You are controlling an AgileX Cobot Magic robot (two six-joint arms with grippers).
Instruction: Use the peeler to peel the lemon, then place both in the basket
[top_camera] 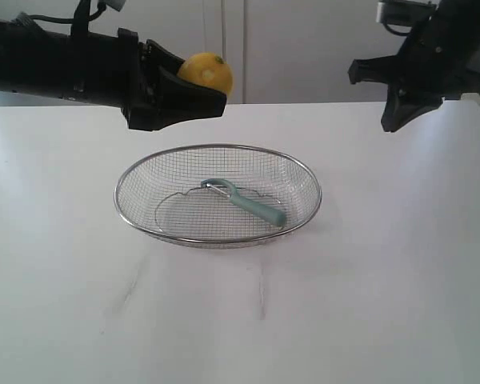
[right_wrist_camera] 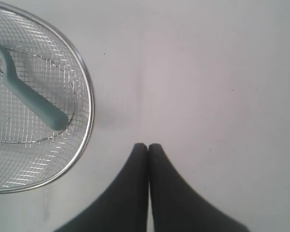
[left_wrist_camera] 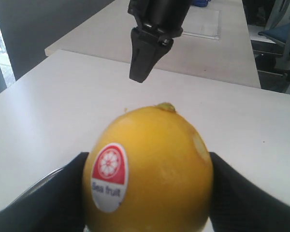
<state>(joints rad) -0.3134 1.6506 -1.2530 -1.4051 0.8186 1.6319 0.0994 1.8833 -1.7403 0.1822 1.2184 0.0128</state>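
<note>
Silver basket [top_camera: 216, 242] holding the peeler [top_camera: 252, 206]

Nearest, the teal peeler lies inside the basket, below and between the two grippers. Farther back, the left gripper [top_camera: 210, 86] clamps the yellow lemon [top_camera: 208, 70] above the basket's rim. The right gripper [top_camera: 394, 122], jaws pressed together and empty, hangs clear of the basket.

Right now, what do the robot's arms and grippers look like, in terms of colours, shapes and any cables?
The left arm and right arm are matte black and boxy. The left gripper and right gripper are black too, each with two fingers tapering to narrow wedge tips. Black cables loop above the left arm, and a small grey piece sits atop it. No markings show.
</note>
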